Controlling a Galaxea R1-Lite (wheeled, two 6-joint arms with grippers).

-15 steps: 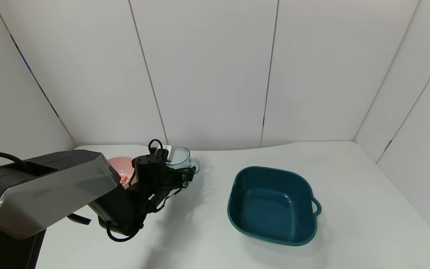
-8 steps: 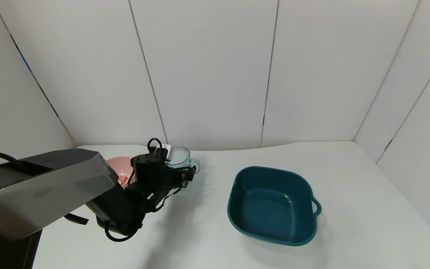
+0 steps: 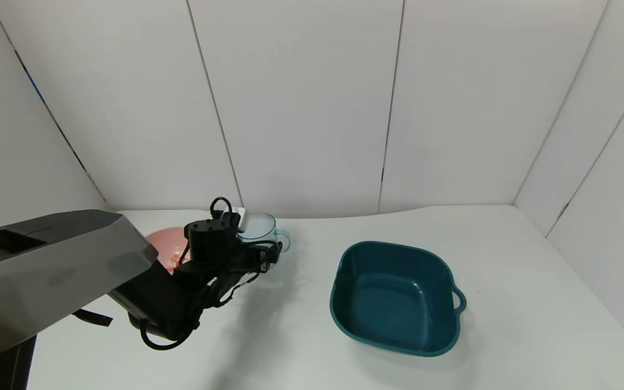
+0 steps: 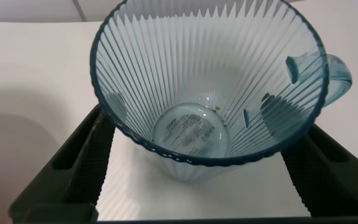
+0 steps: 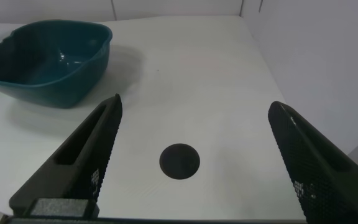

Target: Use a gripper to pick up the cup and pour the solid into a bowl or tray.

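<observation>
Over at the back left of the white table (image 3: 312, 336), the left gripper (image 3: 260, 254) sits right at the small transparent pale-blue ribbed cup (image 3: 258, 227), and the left wrist view gives us the close look: the cup (image 4: 210, 93) stands upright between the two black fingers (image 4: 82, 165), one on either side with a little room to spare, not squeezing it. The cup's loop handle (image 4: 334, 68) points away from the round pale pink plastic bowl (image 3: 159, 244). Look down inside the cup and there is nothing but a round label showing through the clear base (not a single bit of solid in there).

The small pink-red and whitish bits (image 3: 171, 261) lie in the pink bowl, which sits just beside the cup on its left, partly hidden behind the black arm.

Off to the right, well apart from all this, the dark teal squarish tray with a side handle (image 3: 396, 298) rests on the table. The right wrist view shows the right gripper (image 5: 197, 162) hovering over bare table near that tray (image 5: 42, 62), its fingers spread wide around nothing, with a round dark spot (image 5: 179, 160) on the surface below.
</observation>
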